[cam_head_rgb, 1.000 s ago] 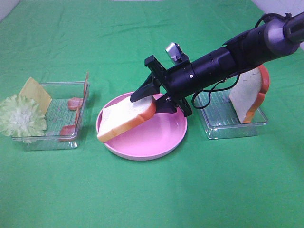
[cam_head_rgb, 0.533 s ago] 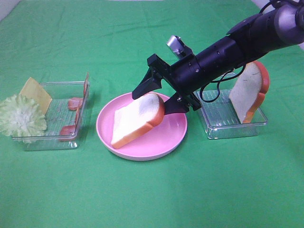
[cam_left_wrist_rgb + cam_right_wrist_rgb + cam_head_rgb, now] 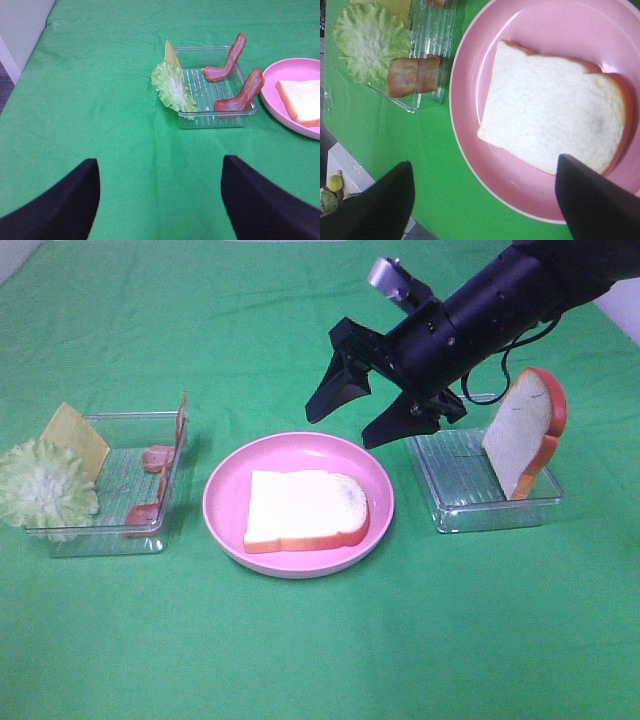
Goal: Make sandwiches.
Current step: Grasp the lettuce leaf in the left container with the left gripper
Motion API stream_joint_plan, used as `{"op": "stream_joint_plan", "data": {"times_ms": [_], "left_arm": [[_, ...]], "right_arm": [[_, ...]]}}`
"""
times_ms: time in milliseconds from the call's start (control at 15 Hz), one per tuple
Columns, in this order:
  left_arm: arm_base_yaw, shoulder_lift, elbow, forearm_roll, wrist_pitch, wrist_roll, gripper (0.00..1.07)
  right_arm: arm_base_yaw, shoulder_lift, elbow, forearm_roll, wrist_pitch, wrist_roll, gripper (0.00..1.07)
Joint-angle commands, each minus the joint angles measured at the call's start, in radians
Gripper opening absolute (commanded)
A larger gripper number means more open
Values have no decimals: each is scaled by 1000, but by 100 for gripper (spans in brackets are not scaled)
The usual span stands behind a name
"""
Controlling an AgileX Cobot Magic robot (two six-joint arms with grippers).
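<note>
1. Where the green-covered worktop [image 3: 300, 640] reaches its middle, a pink plate [image 3: 212, 502] carries one bread slice [image 3: 305, 510]. The slice is white with an orange-red crust and lies flat. It is the only layer of the sandwiches on the plate.
2. The right pincer [image 3: 341, 430] is black and raised above the far rim of the plate. Its jaws stand wide apart with nothing between them, and it is clear of the slice.
3. The left pincer [image 3: 159, 165] shows only in its own wrist view. Its fingers are well apart and empty over bare cloth, short of the left tray.
4. A clear right tray [image 3: 470, 505] sits just beside the plate. It holds the second bread slice [image 3: 520, 435], standing on edge and leaning at the tray's outer end.
5. A clear left tray [image 3: 100, 538] sits on the plate's other side.
   - Two bacon strips [image 3: 155, 457] are propped against the wall nearest the plate.
   - A yellow cheese square [image 3: 75, 435] is tilted at the far outer corner.
   - A pale green lettuce leaf [image 3: 45, 485] is draped over the outer edge, partly hanging outside the tray.
</note>
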Motion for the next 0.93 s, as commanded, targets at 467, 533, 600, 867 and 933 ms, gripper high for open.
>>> {"op": "stream_joint_plan", "data": {"times_ms": [467, 533, 600, 867, 933], "left_arm": [[2, -17, 2, -3, 2, -6, 67], [2, -17, 2, -3, 2, -6, 67], [2, -17, 2, -3, 2, -6, 67], [2, -17, 2, -3, 2, -6, 67], [2, -17, 2, -3, 2, -6, 67]], "right_arm": [[1, -422, -1, -468, 189, 245, 71], [1, -453, -1, -505, 215, 275, 71], [1, -512, 4, -572, 252, 324, 71], [1, -813, 136, -772, 336, 398, 71], [1, -876, 187, -772, 347, 398, 71]]}}
